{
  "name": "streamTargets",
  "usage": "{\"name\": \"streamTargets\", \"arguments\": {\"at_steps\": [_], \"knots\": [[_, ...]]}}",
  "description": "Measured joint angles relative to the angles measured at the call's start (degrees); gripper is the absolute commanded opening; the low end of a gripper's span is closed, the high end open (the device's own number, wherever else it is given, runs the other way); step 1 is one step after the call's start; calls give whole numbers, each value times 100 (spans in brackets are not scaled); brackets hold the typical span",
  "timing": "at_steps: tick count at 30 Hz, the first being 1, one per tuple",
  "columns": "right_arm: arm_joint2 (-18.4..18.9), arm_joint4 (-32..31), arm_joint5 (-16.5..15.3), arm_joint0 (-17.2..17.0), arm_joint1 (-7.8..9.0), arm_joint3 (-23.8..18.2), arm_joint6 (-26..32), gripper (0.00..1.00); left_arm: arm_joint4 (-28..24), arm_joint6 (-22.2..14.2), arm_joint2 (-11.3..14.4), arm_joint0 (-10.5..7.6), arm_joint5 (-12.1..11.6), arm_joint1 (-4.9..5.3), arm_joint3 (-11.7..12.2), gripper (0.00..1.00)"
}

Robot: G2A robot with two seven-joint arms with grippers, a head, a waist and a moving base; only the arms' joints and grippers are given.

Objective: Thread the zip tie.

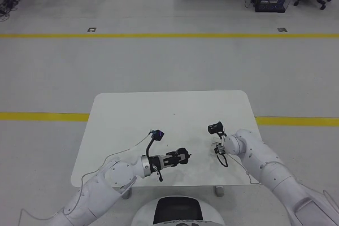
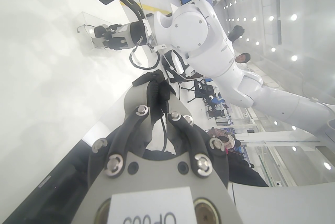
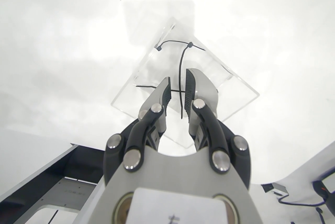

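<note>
A clear acrylic block point(image 3: 209, 83) rests on the white table point(image 1: 158, 113), with black zip ties point(image 3: 180, 65) laid across it. One tie's strap runs from its small head point(image 3: 190, 45) down between the fingers of my right gripper point(image 3: 178, 89), which stands open by a narrow gap around that strap without pinching it. From the left wrist view, the right gripper point(image 2: 94, 36) sits right at the block point(image 2: 87, 23). My left gripper point(image 2: 155, 83) is a short way off, shut, with a thin black zip tie strand point(image 2: 163, 130) trailing back from its pads. Seen from above, the left gripper points toward the down-pointing right one near the table's front.
The table's front edge point(image 1: 158, 183) lies just under both arms. Bare tabletop stretches behind and to the left of the grippers. A black camera point(image 1: 156, 134) on a stalk rises above the left wrist and another camera point(image 1: 215, 127) above the right.
</note>
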Motion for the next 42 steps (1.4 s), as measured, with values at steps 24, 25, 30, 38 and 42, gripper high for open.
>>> {"name": "streamTargets", "arguments": {"at_steps": [24, 25, 30, 38, 42], "knots": [[89, -203, 72, 45, -116, 79, 55, 0, 0, 0, 0, 0, 0, 0, 0, 0], [132, -225, 82, 21, -101, 11, 79, 0, 0, 0, 0, 0, 0, 0, 0, 0], [405, -278, 35, -157, 4, -422, 211, 0, 0, 0, 0, 0, 0, 0, 0, 0], [1253, 49, -447, -685, 276, -1290, 428, 0, 0, 0, 0, 0, 0, 0, 0, 0], [1705, 381, -742, -985, 387, -1619, 394, 0, 0, 0, 0, 0, 0, 0, 0, 0]]}}
